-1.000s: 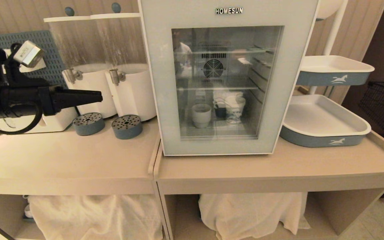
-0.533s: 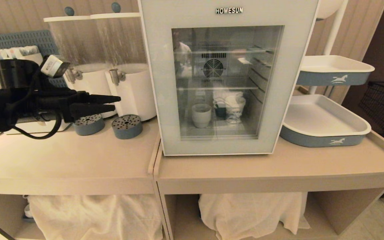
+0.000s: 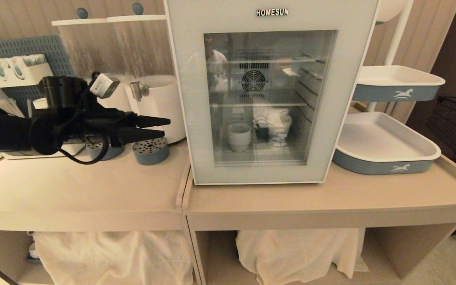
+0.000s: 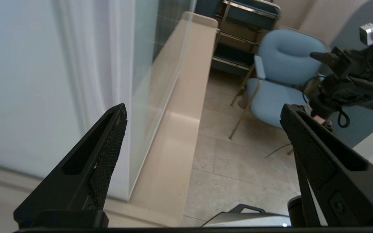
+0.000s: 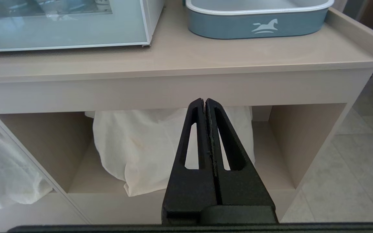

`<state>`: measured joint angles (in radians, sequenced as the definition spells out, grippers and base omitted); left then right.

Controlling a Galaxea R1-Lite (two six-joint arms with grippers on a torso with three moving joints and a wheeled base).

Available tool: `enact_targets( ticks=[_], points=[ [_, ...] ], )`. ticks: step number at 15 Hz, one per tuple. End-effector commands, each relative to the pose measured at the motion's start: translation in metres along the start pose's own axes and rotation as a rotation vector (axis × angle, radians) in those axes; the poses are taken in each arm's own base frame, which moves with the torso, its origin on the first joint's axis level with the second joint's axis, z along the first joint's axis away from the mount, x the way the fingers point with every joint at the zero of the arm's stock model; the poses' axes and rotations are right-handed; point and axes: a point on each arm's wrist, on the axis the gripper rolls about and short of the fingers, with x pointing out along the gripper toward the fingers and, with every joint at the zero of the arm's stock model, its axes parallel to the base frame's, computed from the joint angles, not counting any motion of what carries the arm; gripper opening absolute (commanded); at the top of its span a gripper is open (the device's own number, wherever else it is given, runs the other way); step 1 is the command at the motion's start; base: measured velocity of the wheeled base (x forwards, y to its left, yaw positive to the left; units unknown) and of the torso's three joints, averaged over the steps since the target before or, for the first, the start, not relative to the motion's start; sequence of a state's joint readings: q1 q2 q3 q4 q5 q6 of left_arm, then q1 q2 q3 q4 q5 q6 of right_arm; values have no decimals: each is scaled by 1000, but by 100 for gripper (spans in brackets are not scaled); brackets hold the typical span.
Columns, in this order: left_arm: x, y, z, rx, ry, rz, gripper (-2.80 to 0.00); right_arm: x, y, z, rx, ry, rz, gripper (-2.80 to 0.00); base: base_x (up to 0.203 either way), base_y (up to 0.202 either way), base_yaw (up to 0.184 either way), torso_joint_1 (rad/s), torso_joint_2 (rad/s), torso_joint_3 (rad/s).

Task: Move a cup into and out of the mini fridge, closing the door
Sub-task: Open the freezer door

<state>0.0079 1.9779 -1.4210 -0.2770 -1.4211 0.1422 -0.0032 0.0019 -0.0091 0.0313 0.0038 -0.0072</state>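
The white HOMESUN mini fridge (image 3: 269,99) stands on the counter with its glass door (image 3: 196,118) shut. Through the glass I see the small white cup (image 3: 239,136) on the bottom shelf, left of a patterned paper cup (image 3: 279,128). My left gripper (image 3: 167,127) reaches in level from the left, open and empty, its tips a short way from the door's left edge. The left wrist view has the gripper (image 4: 203,106) wide open beside the fridge's side wall (image 4: 28,81). My right gripper (image 5: 205,101) is shut and empty, parked low in front of the counter.
Two white drink dispensers (image 3: 156,107) and round blue drip trays (image 3: 151,150) sit just behind the left arm. Blue-and-white trays (image 3: 386,142) stand right of the fridge. White cloth (image 5: 134,145) fills the shelf under the counter. A blue chair (image 4: 283,81) stands on the floor.
The left arm has swung right across the dispensers toward the fridge's left edge, staying open. The fridge, the cup and the right arm have not moved.
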Motion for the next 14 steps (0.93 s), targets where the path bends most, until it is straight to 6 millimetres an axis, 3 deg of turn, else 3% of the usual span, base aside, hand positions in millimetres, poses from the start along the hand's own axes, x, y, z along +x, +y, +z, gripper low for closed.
enact_targets(
  ticks=[1, 5, 14],
  points=[
    [8, 8, -8, -6, 3, -23, 0, 0, 0, 0, 0, 0, 1, -280, 0, 0, 0, 0, 0, 0],
    [26, 15, -11, 51, 10, 14, 0, 0, 0, 0, -1, 1, 1, -280, 0, 0, 0, 0, 0, 0],
    [45, 26, -16, 59, 14, -17, 0, 0, 0, 0, 0, -1, 1, -280, 0, 0, 0, 0, 0, 0]
  ],
)
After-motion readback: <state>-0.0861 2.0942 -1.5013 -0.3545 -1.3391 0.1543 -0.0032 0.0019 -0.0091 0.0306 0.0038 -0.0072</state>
